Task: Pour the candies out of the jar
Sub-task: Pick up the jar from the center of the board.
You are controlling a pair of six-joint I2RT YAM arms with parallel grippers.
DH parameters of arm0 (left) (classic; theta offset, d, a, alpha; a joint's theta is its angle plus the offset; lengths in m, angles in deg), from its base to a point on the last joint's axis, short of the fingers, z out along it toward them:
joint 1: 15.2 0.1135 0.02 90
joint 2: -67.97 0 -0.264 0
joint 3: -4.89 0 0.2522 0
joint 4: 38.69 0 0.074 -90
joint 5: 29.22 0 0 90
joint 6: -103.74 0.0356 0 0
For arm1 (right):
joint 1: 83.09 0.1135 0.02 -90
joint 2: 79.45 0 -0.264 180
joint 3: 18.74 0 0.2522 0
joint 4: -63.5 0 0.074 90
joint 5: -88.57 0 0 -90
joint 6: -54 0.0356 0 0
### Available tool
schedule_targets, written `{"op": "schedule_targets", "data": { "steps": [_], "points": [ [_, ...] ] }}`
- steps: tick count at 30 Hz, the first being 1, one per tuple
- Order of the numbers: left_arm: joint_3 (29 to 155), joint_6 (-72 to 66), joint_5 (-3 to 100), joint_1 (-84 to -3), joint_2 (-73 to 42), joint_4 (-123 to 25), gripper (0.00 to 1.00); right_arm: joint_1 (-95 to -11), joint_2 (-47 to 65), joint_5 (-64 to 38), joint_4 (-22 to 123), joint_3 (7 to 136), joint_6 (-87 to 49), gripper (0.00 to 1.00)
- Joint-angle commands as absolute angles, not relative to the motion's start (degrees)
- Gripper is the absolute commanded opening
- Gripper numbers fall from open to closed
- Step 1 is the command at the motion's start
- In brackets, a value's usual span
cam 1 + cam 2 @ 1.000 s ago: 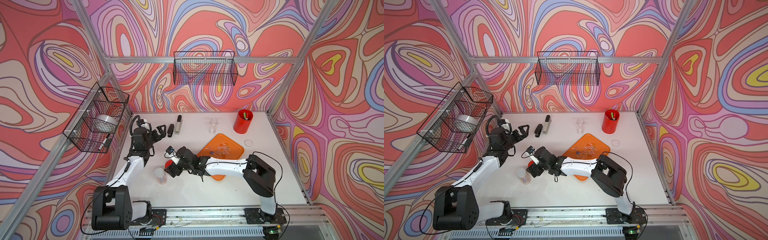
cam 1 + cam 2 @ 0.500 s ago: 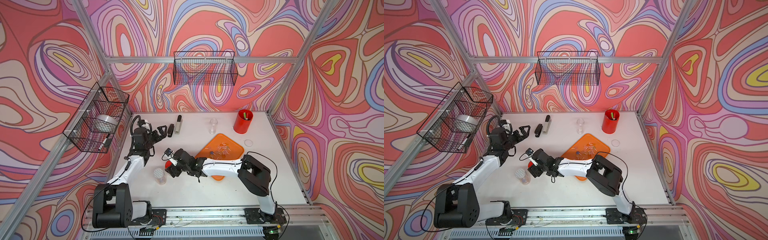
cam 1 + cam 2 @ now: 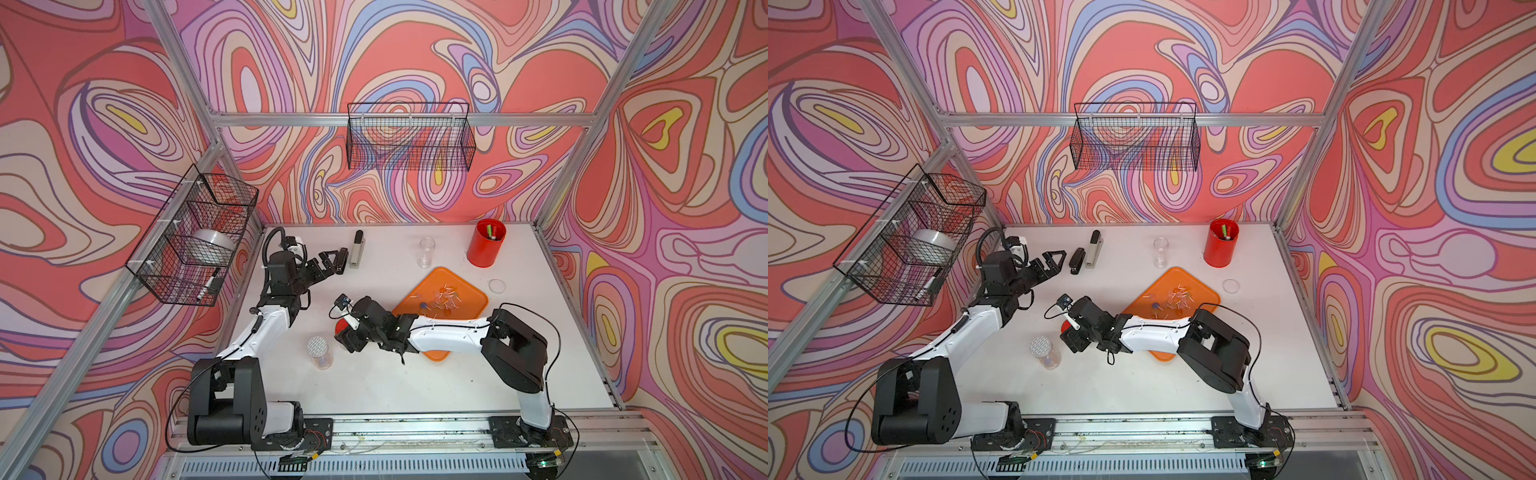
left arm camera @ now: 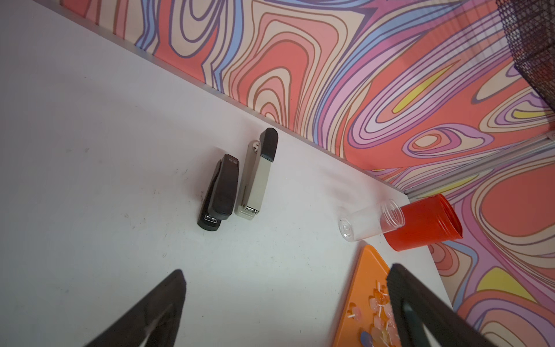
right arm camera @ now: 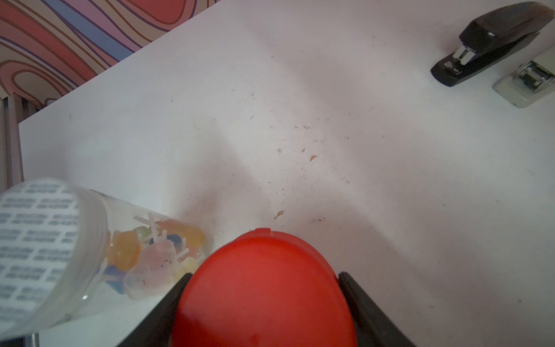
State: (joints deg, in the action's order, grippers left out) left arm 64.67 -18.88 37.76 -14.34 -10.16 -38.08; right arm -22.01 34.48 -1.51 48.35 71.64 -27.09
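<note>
On the orange tray (image 3: 478, 291), in both top views, loose candies (image 3: 442, 297) lie scattered. The capped jar (image 3: 320, 353) stands upright well apart from the tray, with the right gripper (image 3: 347, 338) between them.

Left wrist view: the left gripper (image 4: 286, 270) has its jaws wide apart near the black stapler.

Right wrist view: the right gripper's (image 5: 264, 276) jaws are clamped on a red dome (image 5: 264, 300), and more candies (image 5: 156, 249) show inside the jar (image 5: 90, 240).

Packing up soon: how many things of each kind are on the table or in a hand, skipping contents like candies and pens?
Staplers: 2, black stapler and beige stapler
Clear jars: 2, empty jar and foil-topped jar
Red cup: 1
Orange tray: 1
Clear lid: 1
Red cap in the right hand: 1
Total: 8
</note>
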Motion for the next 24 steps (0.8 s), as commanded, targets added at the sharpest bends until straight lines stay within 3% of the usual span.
{"op": "schedule_targets", "data": {
  "steps": [1, 12, 24],
  "points": [
    [66.20, -17.98, 33.06, -13.97, -10.96, -37.02, 1.00, -24.43, 28.82, -2.71, 49.21, 69.84, -24.66, 0.49],
    [66.74, -15.92, 27.45, -17.08, -11.95, -33.96, 0.99, -38.84, 18.21, -11.53, 45.35, 66.84, -18.54, 0.47],
    [68.66, -12.15, 19.31, -25.65, -13.16, -28.53, 1.00, -54.58, 13.28, -22.78, 37.91, 75.81, -17.86, 0.46]
  ]
}}
